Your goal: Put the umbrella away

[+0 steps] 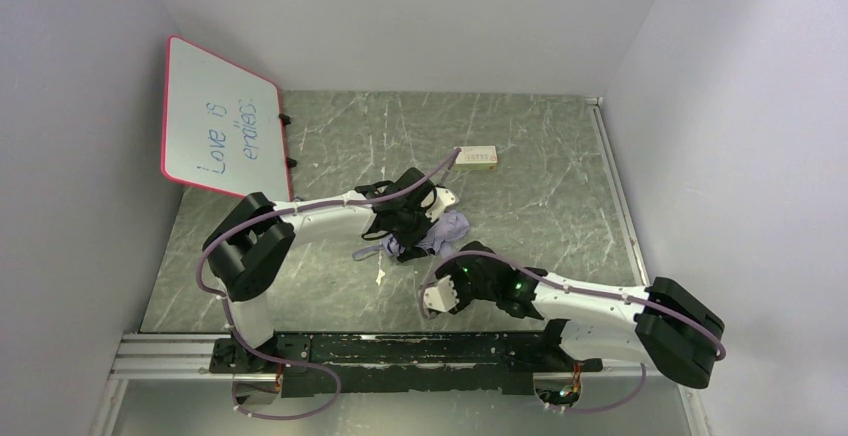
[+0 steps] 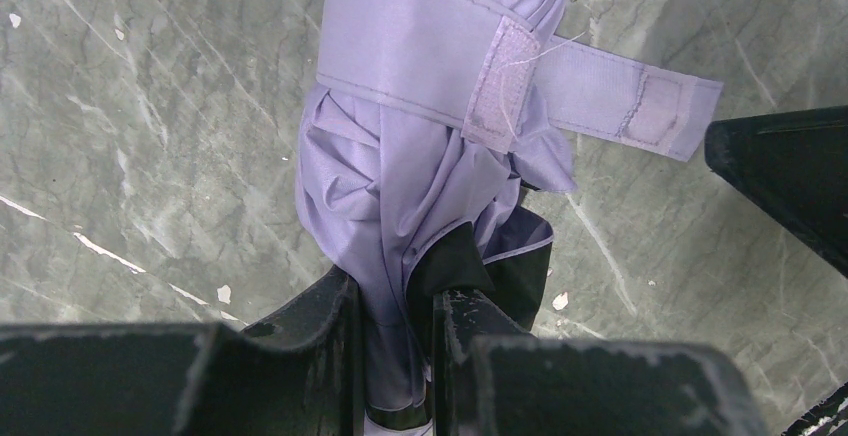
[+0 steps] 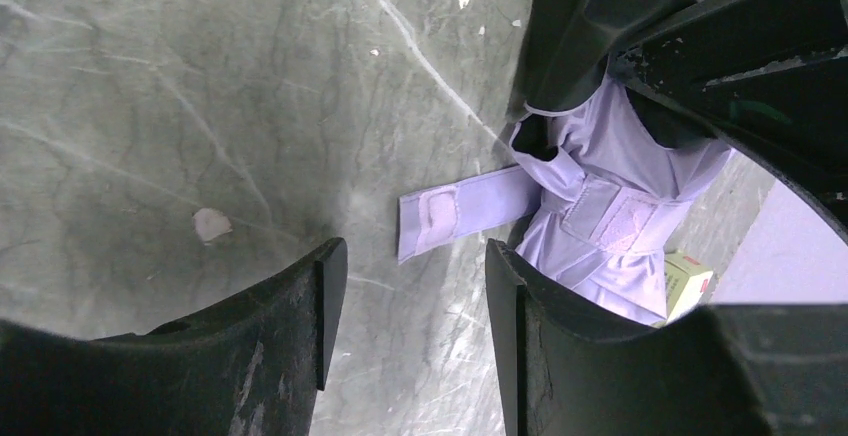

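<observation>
Nearest to the top camera is the black mounting rail (image 1: 400, 351) with both arm bases on it. At the far left a red-framed whiteboard (image 1: 220, 131) with blue writing leans against the wall.

Going right, the left gripper (image 2: 395, 306) is closed narrowly on the pale lavender fabric folding umbrella (image 2: 400, 186). It pinches the gathered cloth near one end, and a black part shows between its fingers. The umbrella is at the middle of the green-grey marbled worktop (image 1: 560, 206), between the two grippers, with its canopy bunched together.

A lavender closure strap (image 2: 600, 91) goes around the bundle, but its free end with the fastening patch sticks out loose towards the right gripper.

The right gripper (image 3: 415, 251) is half open and holds nothing; the strap end lies just beyond its fingertips. Beyond the umbrella is a small yellowish box (image 1: 478, 158).

I judge that the step in hand is fastening the strap. The next move asks the right gripper to take the loose end, pull it tight around the bundle and press patch onto patch, while the left gripper holds the umbrella steady.
</observation>
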`<state>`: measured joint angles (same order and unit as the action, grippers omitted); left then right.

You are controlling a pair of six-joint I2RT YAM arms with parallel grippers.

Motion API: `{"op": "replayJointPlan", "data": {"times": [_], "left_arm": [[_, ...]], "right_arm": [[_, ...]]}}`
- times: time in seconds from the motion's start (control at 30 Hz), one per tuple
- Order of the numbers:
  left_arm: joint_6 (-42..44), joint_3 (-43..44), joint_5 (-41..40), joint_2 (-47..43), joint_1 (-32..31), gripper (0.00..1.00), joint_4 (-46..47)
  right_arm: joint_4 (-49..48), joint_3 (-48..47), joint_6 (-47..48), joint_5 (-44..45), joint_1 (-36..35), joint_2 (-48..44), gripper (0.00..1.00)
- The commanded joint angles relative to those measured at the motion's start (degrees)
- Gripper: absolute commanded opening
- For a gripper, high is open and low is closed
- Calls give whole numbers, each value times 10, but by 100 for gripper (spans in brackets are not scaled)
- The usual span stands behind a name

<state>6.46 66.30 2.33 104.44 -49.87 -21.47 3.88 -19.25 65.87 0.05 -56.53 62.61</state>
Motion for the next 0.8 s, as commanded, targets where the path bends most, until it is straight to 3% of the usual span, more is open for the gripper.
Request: {"op": "replayJointPlan", "data": {"times": [0.0,0.77], "left_arm": [[19,-49,-87,65,14,5,-96],[20,-49,-86,68,12,5,-96]], "right_arm": [[-36,8,15,-17,10,17,57],[-156,2,14,-2,43,104,56]]}}
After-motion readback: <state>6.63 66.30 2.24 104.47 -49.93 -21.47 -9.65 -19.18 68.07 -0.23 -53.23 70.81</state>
